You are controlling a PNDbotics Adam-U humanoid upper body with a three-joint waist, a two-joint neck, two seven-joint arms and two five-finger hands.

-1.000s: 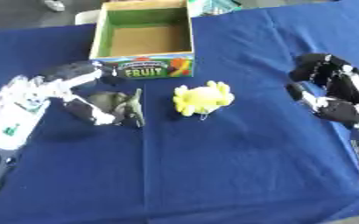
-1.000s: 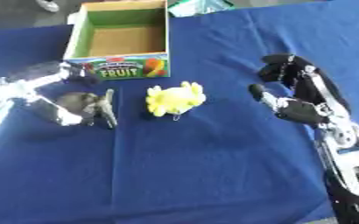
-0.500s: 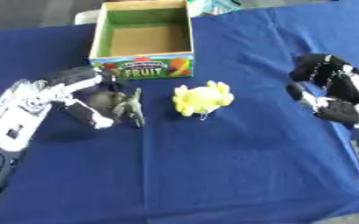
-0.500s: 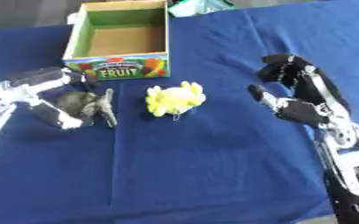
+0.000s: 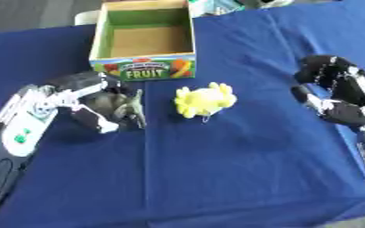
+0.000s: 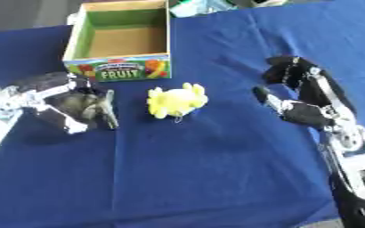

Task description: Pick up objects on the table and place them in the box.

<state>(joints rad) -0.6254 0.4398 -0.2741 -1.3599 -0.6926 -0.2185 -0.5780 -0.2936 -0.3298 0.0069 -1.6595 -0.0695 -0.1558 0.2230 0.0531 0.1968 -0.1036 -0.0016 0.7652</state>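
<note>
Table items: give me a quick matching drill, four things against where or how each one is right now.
Things:
1. box
2. grey toy
3. yellow toy
4. right hand

States:
A. lying on the blue cloth with nothing touching it
B. held inside the left hand
C. holding nothing, off to the right of the toys
D. open on top, nothing inside

Pairs: 1-D, 2-B, 3-A, 4-C
</note>
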